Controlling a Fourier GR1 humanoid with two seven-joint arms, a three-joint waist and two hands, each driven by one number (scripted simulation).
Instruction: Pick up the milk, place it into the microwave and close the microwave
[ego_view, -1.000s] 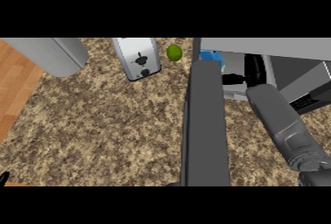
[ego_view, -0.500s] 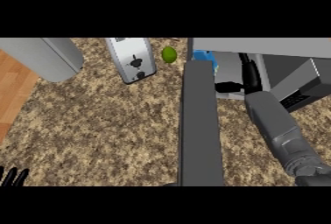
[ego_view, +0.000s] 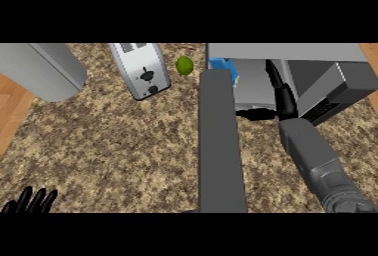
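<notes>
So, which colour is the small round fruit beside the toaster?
Green. The fruit lies right of the toaster in the head view.

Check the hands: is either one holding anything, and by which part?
Neither. The right hand reaches into the microwave, fingers straight, with the milk apart from it at the back. The left hand rests open at lower left.

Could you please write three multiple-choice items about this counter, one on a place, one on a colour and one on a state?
1. Where does the toaster stand?
A. left of the lime
B. inside the microwave
C. under the left hand

2. What colour is the small round fruit, the lime?
A. red
B. green
C. white

3. How is the microwave door?
A. shut
B. missing
C. open

Answers: 1 A, it stands beside the lime, on its left; 2 B, it looks green; 3 C, it swings out over the counter from the microwave.
</notes>
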